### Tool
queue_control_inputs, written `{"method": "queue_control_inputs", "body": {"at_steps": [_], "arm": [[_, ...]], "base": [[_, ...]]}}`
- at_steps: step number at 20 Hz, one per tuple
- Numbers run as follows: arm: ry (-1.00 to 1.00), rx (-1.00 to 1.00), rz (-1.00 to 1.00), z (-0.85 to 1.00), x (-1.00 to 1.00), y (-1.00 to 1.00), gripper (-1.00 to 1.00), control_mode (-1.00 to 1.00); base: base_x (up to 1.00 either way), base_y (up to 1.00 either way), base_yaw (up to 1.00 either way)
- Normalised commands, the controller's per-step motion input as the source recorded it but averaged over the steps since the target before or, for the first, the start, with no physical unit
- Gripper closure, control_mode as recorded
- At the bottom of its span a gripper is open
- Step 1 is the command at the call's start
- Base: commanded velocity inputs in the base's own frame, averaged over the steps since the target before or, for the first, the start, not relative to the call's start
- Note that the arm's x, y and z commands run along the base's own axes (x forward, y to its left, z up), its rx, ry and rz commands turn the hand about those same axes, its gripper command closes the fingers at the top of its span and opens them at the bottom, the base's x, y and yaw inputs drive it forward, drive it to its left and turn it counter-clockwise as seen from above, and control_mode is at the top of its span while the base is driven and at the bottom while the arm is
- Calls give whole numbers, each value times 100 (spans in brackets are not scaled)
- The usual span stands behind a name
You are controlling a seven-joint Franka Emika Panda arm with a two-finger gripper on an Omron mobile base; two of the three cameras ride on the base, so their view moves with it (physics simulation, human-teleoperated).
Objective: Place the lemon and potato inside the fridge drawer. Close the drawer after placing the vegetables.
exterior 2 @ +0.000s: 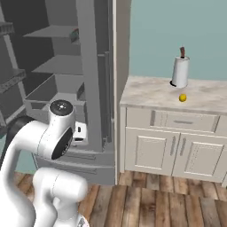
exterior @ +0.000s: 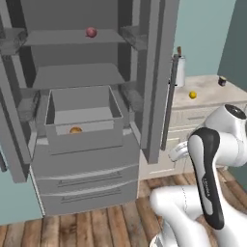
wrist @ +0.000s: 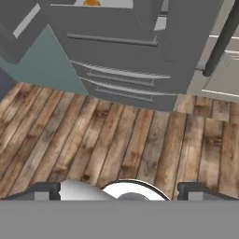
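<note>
Fridge (exterior: 87, 144) fills the left and centre of the left base frame, both doors swung open; two closed lower drawers sit below the open compartment. Arm (exterior: 212, 164) rises at the lower right of that frame and at the lower left of the right base frame, folded low. Cabinet (exterior 2: 177, 146) with marbled tabletop (exterior 2: 146, 93) stands right of the fridge, at centre right of the right base frame. Wood floor (wrist: 116, 140) takes up the middle of the hand frame, with the fridge's lower drawers across the top. Drawer (exterior: 84, 128) sits pulled out at centre left of the left base frame, open at the top. Paper towel roll (exterior 2: 180, 71) stands upright on the tabletop near the wall. Fingers (wrist: 44, 190) show as two dark tips at the bottom corners of the hand frame, set wide apart with nothing between them. Potato (exterior: 75, 130) lies inside the drawer, against its front wall; it also peeks in at the top edge of the hand frame. Lemon (exterior 2: 182, 98) rests on the tabletop, just in front of the towel roll. Small dark red ball (exterior: 91, 32) sits on the upper fridge shelf. Small dark jar (exterior: 222, 81) stands at the far right of the tabletop in the left base frame.
</note>
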Motion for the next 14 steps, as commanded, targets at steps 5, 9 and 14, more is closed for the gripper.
{"method": "queue_control_inputs", "body": {"at_steps": [5, 9, 14], "arm": [[0, 0, 0, 0, 0, 0, -100, 100], [0, 0, 0, 0, 0, 0, -100, 100], [0, 0, 0, 0, 0, 0, -100, 100]], "base": [[51, -100, -1], [93, -80, -1], [100, -49, 0]]}}
